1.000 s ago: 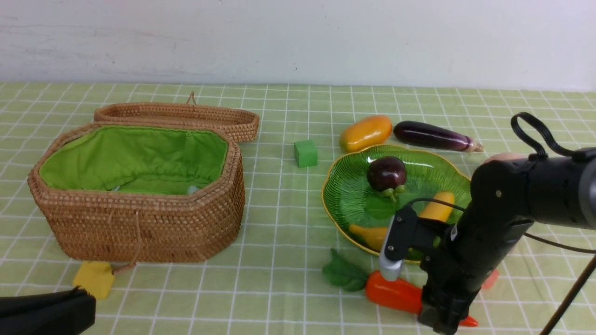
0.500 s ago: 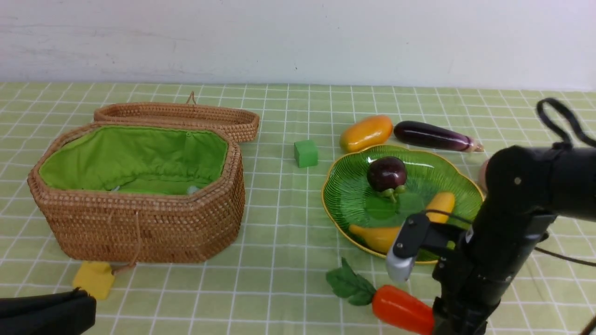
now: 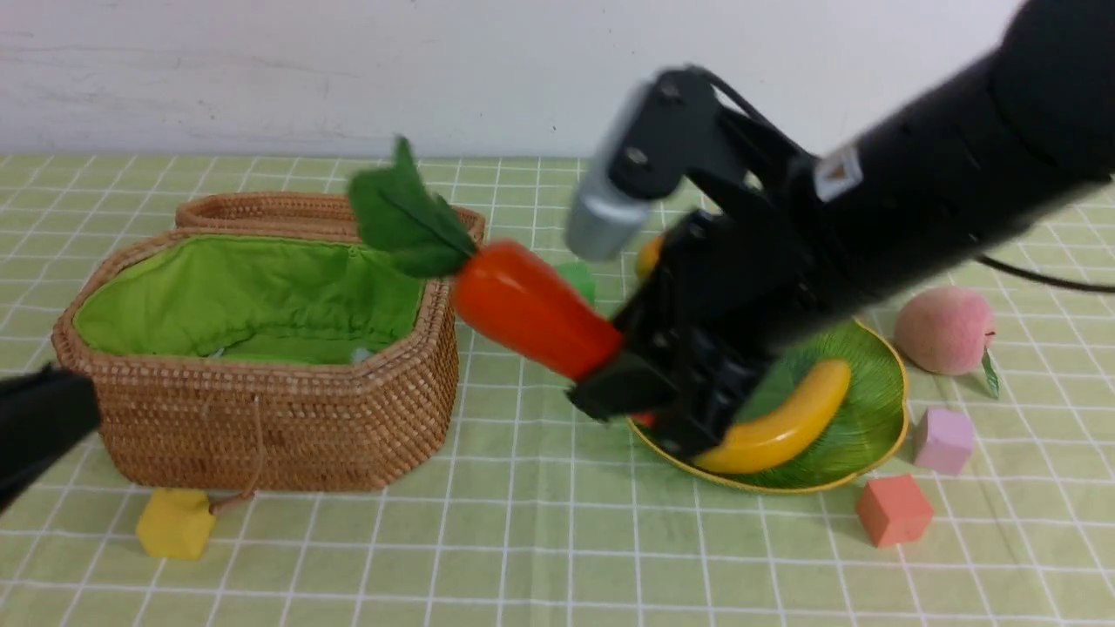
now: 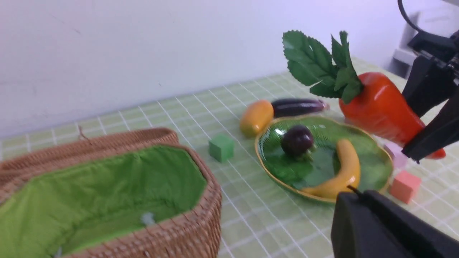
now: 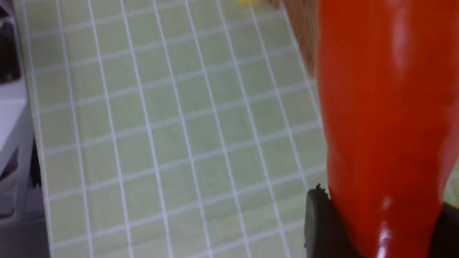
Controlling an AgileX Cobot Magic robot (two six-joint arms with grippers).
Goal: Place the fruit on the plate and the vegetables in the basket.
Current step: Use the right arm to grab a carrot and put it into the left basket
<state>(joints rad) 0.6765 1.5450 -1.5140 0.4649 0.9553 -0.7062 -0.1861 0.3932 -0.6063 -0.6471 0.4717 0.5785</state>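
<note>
My right gripper is shut on the narrow end of the glossy red-orange carrot. The carrot hangs in the air between the basket and the plate, with its green leaves over the basket's near corner. In the right wrist view the carrot sits between the black fingers. On the plate lie the banana and the mangosteen. The mango and eggplant lie behind it, and the peach lies to its right. My left gripper is shut and empty, low at the left.
The basket's lid lies behind the open basket. A yellow cube sits at the basket's front. A green cube stands between basket and plate. A lilac cube and a salmon cube are right of the plate.
My right arm has lifted the carrot off the cloth in front of the plate and swung it up and left toward the basket. The left gripper has risen slightly.
</note>
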